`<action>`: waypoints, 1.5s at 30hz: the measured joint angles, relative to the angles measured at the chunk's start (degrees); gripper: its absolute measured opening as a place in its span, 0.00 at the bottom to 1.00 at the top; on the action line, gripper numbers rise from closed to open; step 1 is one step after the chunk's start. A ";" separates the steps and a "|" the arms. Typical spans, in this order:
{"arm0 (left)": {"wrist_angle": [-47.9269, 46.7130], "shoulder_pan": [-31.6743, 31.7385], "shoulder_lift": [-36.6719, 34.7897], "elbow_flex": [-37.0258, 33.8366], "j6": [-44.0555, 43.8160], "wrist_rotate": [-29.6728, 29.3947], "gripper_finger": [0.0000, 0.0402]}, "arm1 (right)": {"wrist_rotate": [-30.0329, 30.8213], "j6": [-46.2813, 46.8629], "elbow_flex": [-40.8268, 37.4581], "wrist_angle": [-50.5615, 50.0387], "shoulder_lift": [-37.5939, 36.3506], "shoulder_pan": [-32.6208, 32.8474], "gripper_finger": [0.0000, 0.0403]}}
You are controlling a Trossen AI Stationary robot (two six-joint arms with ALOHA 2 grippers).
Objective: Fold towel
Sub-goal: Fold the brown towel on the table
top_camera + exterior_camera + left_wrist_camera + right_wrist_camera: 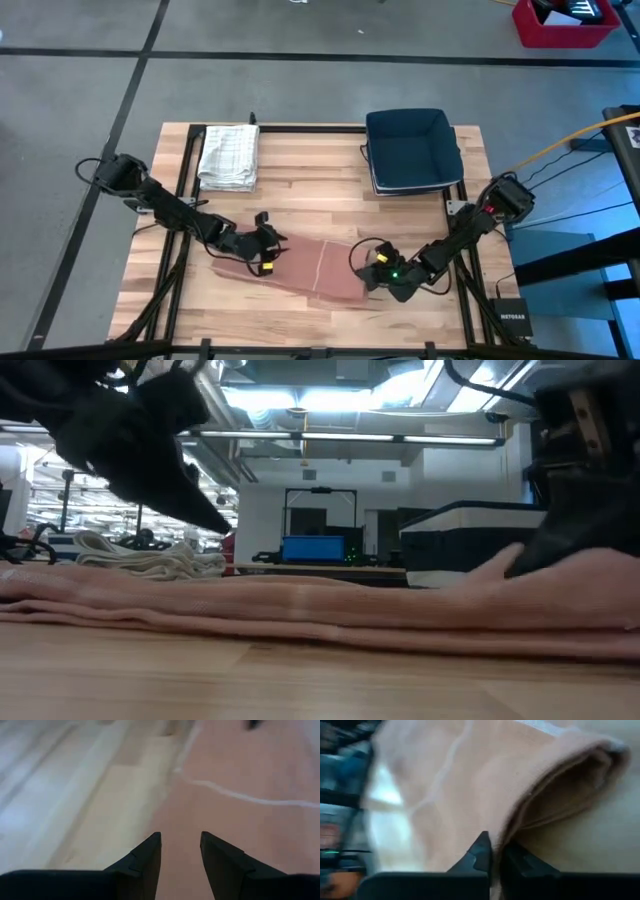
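A pink towel (pixel 310 265), folded into a long strip, lies flat on the wooden table (pixel 330 190) near its front edge. My left gripper (pixel 268 255) hovers over the strip's left end, open, its fingers (pixel 150 855) just above the pink cloth (pixel 240 765). In the low view it (pixel 215 520) hangs clear of the towel (pixel 300 605). My right gripper (pixel 372 270) is at the strip's right end, shut on the cloth. My right gripper (pixel 497 852) pinches the towel's folded right-end edge (pixel 520 827) between its two fingers, several layers together. It comes from the table's right side, slanting down. The cloth bulges up slightly beside the fingers (pixel 510 565), and the rest of the strip lies on the table.
A folded white checked towel (pixel 229 155) lies at the far left of the table. A dark blue bin (pixel 412 150) stands at the far right. Bare wood stretches between them and the pink strip.
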 joint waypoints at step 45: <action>14.84 8.73 27.93 16.13 17.44 16.12 0.32 | -7.33 -26.98 16.24 -14.34 -13.83 -16.20 0.03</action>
